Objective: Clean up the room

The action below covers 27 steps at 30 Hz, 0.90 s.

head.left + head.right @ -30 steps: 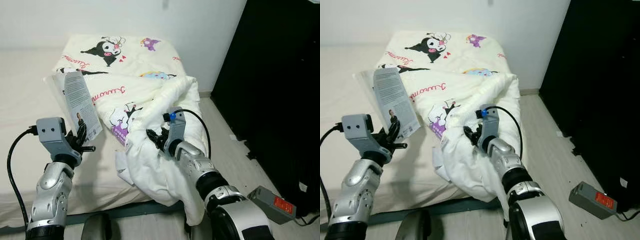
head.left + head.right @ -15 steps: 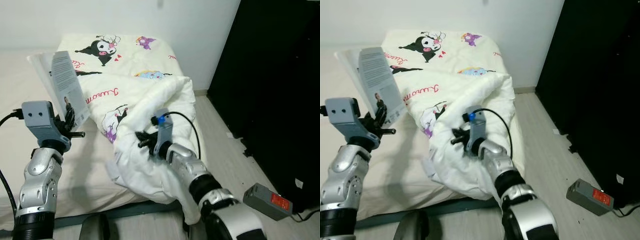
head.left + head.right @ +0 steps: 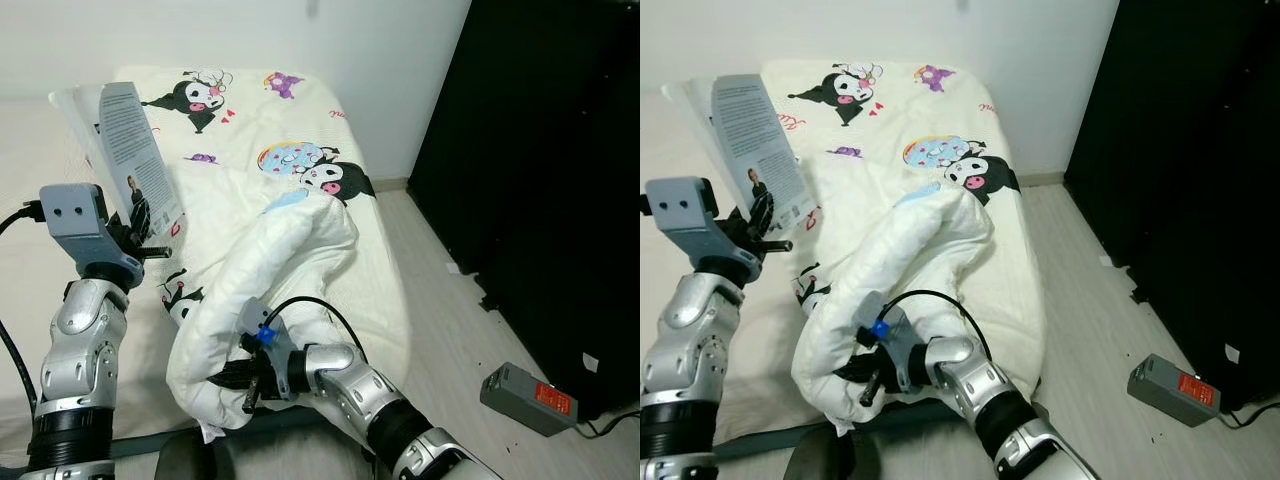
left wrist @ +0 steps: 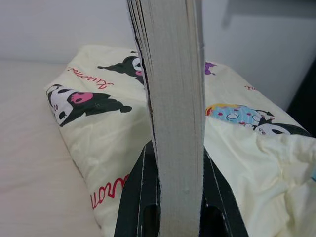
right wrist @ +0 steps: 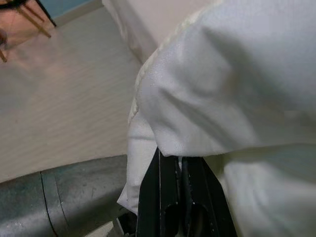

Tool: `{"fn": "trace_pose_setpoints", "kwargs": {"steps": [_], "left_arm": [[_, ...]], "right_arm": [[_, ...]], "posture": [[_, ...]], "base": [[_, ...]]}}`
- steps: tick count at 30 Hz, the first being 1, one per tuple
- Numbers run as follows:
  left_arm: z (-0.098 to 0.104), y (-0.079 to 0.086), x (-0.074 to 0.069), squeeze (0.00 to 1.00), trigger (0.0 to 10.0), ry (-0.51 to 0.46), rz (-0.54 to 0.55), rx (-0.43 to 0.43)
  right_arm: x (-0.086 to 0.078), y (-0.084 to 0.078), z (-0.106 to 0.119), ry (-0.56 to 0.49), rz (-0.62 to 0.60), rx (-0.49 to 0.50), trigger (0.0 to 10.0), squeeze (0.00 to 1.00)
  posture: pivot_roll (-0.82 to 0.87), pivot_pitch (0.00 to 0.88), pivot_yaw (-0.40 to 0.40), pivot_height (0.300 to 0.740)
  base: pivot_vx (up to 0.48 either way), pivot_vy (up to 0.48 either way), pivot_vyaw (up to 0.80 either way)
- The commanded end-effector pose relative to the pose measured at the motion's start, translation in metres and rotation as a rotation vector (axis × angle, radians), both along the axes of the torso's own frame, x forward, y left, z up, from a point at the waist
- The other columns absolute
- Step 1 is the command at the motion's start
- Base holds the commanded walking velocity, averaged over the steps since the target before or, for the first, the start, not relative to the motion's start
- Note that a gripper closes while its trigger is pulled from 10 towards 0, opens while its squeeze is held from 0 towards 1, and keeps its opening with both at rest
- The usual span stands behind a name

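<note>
We judge the duvet (image 3: 270, 270), heaped on the bed (image 3: 20, 180), soft and bulky, best pinched at its hem where our right gripper (image 3: 232, 376) clamps it, while our left gripper (image 3: 140, 240) clasps the stiff book (image 3: 135, 160) upright.

1. Quilt (image 3: 270, 270): soft matt cloth, creased, printed cartoon figures.
2. Book (image 3: 130, 150): paper, cover faintly glossy; page edges (image 4: 175, 98) rough, matt.
3. Arms: brushed silver metal; fingers (image 4: 136, 197) black, probably plastic.
4. Floor (image 3: 1090, 330): pale wood-look boards, smooth.
</note>
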State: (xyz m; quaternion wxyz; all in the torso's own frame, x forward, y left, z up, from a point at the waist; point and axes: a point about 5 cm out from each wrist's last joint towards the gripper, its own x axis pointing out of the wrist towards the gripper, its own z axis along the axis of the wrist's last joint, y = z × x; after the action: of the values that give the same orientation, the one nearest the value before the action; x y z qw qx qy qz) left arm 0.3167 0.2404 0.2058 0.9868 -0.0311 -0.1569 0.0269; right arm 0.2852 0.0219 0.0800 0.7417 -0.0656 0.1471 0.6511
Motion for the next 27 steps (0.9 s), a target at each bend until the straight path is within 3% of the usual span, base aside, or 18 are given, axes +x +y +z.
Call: {"fn": "trace_pose_setpoints", "kwargs": {"steps": [1, 2, 6, 7, 8, 9, 11, 14, 16, 19, 20, 22, 23, 27], "left_arm": [[0.010, -0.001, 0.001, 0.00, 10.0, -0.049, -0.001, 0.000], [0.010, -0.002, 0.002, 0.00, 10.0, -0.051, -0.004, -0.004], [0.011, -0.004, 0.002, 0.00, 10.0, -0.054, -0.008, -0.009], [0.012, -0.006, 0.004, 0.00, 10.0, -0.058, -0.015, -0.013], [0.013, -0.008, 0.005, 0.00, 10.0, -0.065, -0.021, -0.017], [0.013, -0.008, 0.005, 0.00, 10.0, -0.065, -0.021, -0.017], [0.018, -0.009, 0.008, 0.00, 10.0, -0.078, -0.027, -0.021], [0.021, -0.009, 0.009, 0.00, 10.0, -0.086, -0.028, -0.018], [0.031, -0.006, 0.013, 0.00, 10.0, -0.113, -0.029, -0.009], [0.036, -0.004, 0.014, 0.00, 10.0, -0.127, -0.031, -0.001], [0.042, -0.002, 0.016, 0.00, 10.0, -0.143, -0.036, 0.006], [0.042, -0.002, 0.016, 0.00, 10.0, -0.143, -0.036, 0.006], [0.050, -0.002, 0.017, 0.00, 10.0, -0.167, -0.064, 0.023], [0.058, -0.003, 0.017, 0.00, 10.0, -0.191, -0.114, 0.038]], "right_arm": [[-0.029, 0.045, -0.001, 0.061, 0.082, 0.076, 10.0, 0.33], [-0.025, 0.042, 0.000, 0.056, 0.040, 0.085, 10.0, 1.00], [-0.020, 0.039, 0.003, 0.052, 0.004, 0.106, 10.0, 1.00], [-0.017, 0.034, 0.010, 0.075, -0.013, 0.163, 10.0, 1.00], [-0.018, 0.027, 0.018, 0.107, 0.017, 0.223, 10.0, 1.00], [-0.018, 0.027, 0.018, 0.107, 0.017, 0.223, 10.0, 1.00], [-0.027, 0.010, 0.034, 0.145, 0.137, 0.305, 10.0, 1.00], [-0.033, -0.001, 0.040, 0.155, 0.207, 0.324, 10.0, 1.00], [-0.041, -0.031, 0.055, 0.142, 0.287, 0.329, 10.0, 1.00], [-0.044, -0.043, 0.061, 0.126, 0.300, 0.316, 10.0, 1.00], [-0.045, -0.057, 0.065, 0.101, 0.293, 0.300, 10.0, 1.00], [-0.045, -0.057, 0.065, 0.101, 0.293, 0.300, 10.0, 1.00], [-0.042, -0.080, 0.075, 0.049, 0.235, 0.288, 10.0, 1.00], [-0.036, -0.105, 0.092, -0.013, 0.130, 0.314, 10.0, 1.00]], "posture": [[-0.01, 0.097, -0.082, 0.475], [-0.01, 0.096, -0.080, 0.475], [-0.02, 0.092, -0.078, 0.475], [-0.02, 0.087, -0.076, 0.475], [-0.03, 0.085, -0.072, 0.475], [-0.03, 0.085, -0.072, 0.475], [-0.03, 0.082, -0.068, 0.475], [-0.03, 0.078, -0.067, 0.475], [-0.05, 0.067, -0.063, 0.475], [-0.06, 0.060, -0.061, 0.475], [-0.06, 0.058, -0.062, 0.475], [-0.06, 0.058, -0.062, 0.475], [-0.07, 0.044, -0.056, 0.475], [-0.08, 0.038, -0.050, 0.475]], "base": [[0.000, 0.000, 0.00], [0.000, 0.000, 0.00], [0.000, 0.000, 0.00], [0.000, 0.000, 0.00], [0.000, 0.000, 0.00], [0.000, 0.000, 0.00], [0.000, 0.000, 0.00], [0.000, 0.000, 0.00], [0.000, 0.000, 0.00], [0.000, 0.000, 0.00], [0.000, 0.000, 0.00], [0.000, 0.000, 0.00], [0.000, 0.000, 0.00], [0.000, 0.000, 0.00]]}}
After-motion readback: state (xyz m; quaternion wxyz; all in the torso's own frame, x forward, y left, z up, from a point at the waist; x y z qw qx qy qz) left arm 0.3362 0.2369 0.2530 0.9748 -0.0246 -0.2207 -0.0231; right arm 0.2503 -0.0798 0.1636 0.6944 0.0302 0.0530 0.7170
